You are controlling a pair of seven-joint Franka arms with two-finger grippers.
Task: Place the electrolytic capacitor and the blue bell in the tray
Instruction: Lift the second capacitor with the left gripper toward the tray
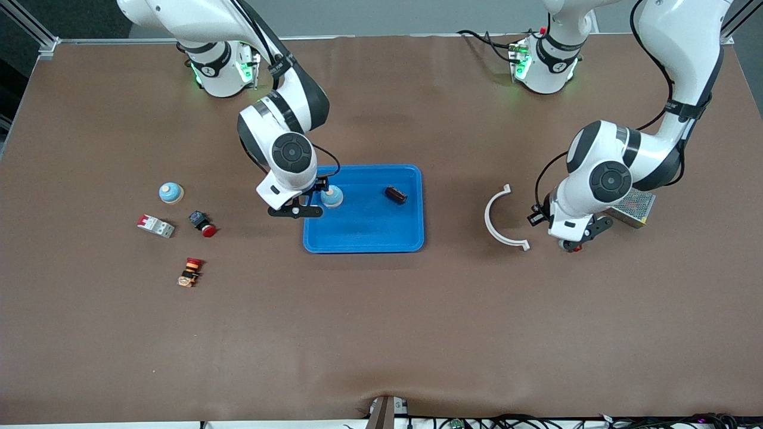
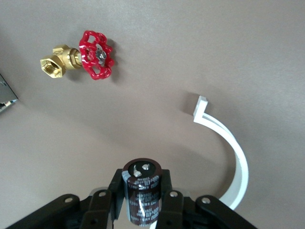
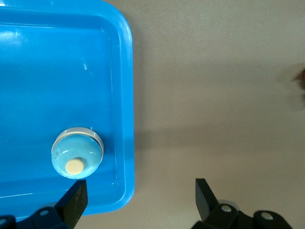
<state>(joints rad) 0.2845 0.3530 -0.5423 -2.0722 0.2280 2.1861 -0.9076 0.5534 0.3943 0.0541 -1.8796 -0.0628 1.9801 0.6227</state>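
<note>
The bright-blue tray (image 1: 369, 229) lies mid-table. A blue bell (image 1: 332, 196) stands in it near the rim toward the right arm's end, and it also shows in the right wrist view (image 3: 77, 152). A dark cylindrical part (image 1: 395, 194) lies in the tray too. My right gripper (image 1: 295, 210) is open and empty over that rim of the tray (image 3: 47, 71), beside the bell. My left gripper (image 1: 573, 241) is low over the table near the left arm's end, shut on a dark electrolytic capacitor (image 2: 141, 183). A second blue bell (image 1: 171, 192) stands on the table toward the right arm's end.
A white curved bracket (image 1: 499, 220) lies between the tray and my left gripper. A brass valve with a red handwheel (image 2: 83, 59) and a metal box (image 1: 633, 208) are close to the left gripper. A white breaker (image 1: 156, 226), a red push-button (image 1: 202, 222) and a red-orange switch (image 1: 191, 271) lie near the second bell.
</note>
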